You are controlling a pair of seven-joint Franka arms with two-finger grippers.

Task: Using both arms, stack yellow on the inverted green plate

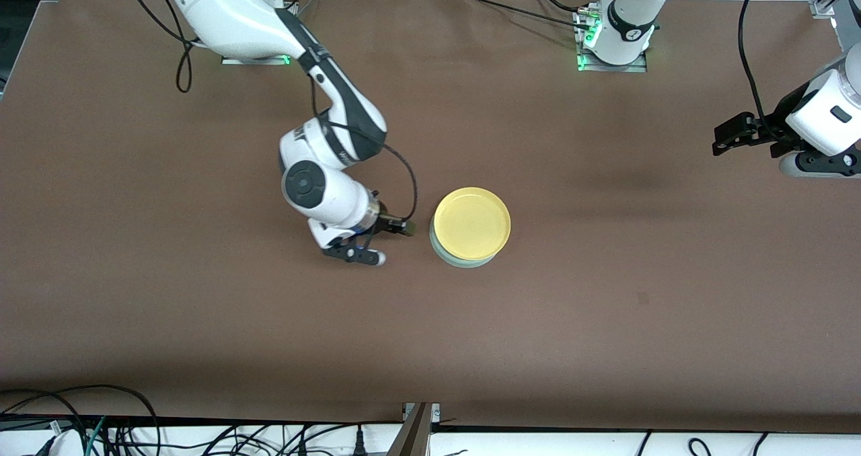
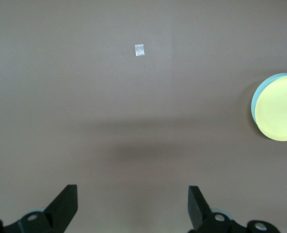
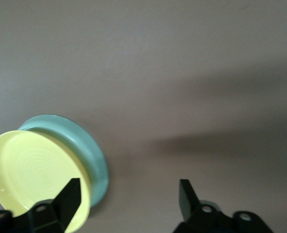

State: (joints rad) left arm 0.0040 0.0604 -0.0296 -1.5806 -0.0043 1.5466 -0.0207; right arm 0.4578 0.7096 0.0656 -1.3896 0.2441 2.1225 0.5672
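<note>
White arms [image 1: 235, 12], seemingly black grippers [image 1: 743, 133]

table [image 1: 202, 321]: brown, matte | on it: green plate [image 1: 464, 261] inverted, mid-table; small tape patch [image 1: 643, 298] nr left arm's end

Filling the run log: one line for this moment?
yellow plate on green plate | right gripper open, beside stack | left gripper open, waiting

A: What colours are the plates?
B: The yellow plate [image 1: 471, 222] is bright lemon and plain; the green plate [image 1: 464, 261] under it shows a pale mint rim.
A: And the rest?
B: A matte brown table [image 1: 605, 321], white arms with black bands, black grippers, and one small pale tape square [image 2: 139, 50].
</note>
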